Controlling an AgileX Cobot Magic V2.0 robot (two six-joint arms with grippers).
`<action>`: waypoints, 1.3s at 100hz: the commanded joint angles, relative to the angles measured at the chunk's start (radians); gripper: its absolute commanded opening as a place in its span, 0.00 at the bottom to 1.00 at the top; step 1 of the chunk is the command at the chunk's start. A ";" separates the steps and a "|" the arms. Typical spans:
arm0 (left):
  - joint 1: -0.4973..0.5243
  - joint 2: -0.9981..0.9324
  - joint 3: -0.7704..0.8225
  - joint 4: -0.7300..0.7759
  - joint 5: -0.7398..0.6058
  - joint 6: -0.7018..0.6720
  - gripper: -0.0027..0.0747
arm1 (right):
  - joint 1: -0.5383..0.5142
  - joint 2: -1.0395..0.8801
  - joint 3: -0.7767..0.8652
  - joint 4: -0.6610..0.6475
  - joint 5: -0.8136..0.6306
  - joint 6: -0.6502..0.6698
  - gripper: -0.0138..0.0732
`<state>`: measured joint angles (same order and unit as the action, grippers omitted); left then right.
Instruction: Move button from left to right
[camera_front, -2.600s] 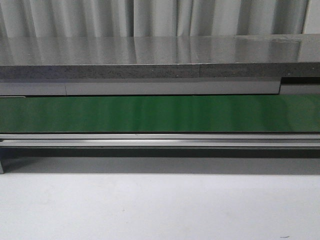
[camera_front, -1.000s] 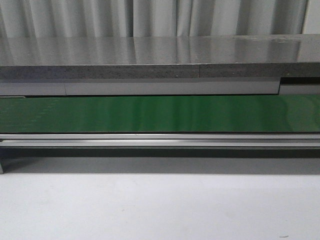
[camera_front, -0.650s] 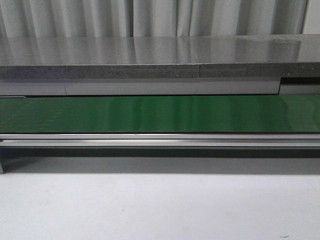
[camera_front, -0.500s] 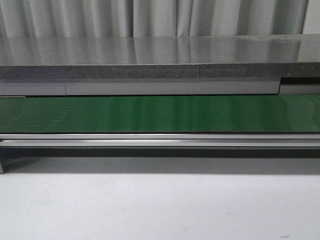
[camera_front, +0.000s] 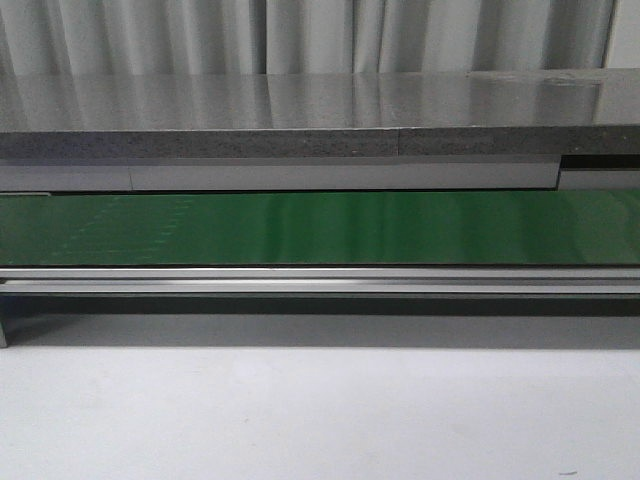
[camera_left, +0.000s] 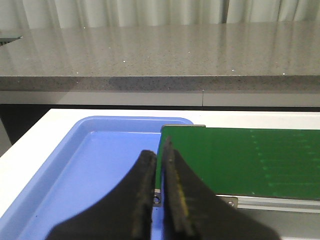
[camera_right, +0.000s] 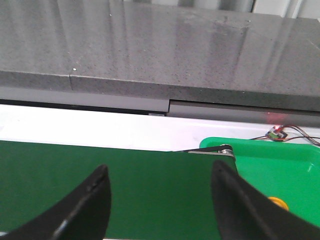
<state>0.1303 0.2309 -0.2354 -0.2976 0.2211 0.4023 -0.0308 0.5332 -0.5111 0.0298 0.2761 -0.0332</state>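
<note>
In the right wrist view a small orange-yellow round cap, the button (camera_right: 277, 201), lies in a green tray (camera_right: 280, 160) past the end of the green belt (camera_right: 150, 185). My finger hides most of it and its body does not show. My right gripper (camera_right: 161, 169) is open and empty above the belt, beside the tray. My left gripper (camera_left: 159, 152) is shut with nothing between the fingers, above the edge where a blue tray (camera_left: 90, 165) meets the belt's other end (camera_left: 240, 160). Neither gripper shows in the front view.
The green conveyor belt (camera_front: 320, 228) runs across the front view behind a metal rail (camera_front: 320, 279), with a white table (camera_front: 320, 410) in front and a grey stone counter (camera_front: 300, 110) behind. The blue tray holds nothing visible. Red and black wires (camera_right: 280, 133) lie behind the green tray.
Faint light dotted marks have appeared on the left part of the belt in the front view and spread to the right. No gripper or button shows in the earlier frames.
</note>
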 joint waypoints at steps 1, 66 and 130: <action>-0.005 0.007 -0.028 -0.013 -0.078 -0.004 0.04 | 0.009 -0.093 0.024 0.030 -0.046 -0.009 0.63; -0.005 0.007 -0.028 -0.013 -0.078 -0.004 0.04 | 0.009 -0.274 0.094 0.029 0.077 -0.009 0.08; -0.005 0.007 -0.028 -0.013 -0.078 -0.004 0.04 | 0.009 -0.274 0.094 0.029 0.077 -0.009 0.08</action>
<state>0.1303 0.2309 -0.2354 -0.2976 0.2211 0.4023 -0.0236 0.2517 -0.3886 0.0572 0.4270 -0.0332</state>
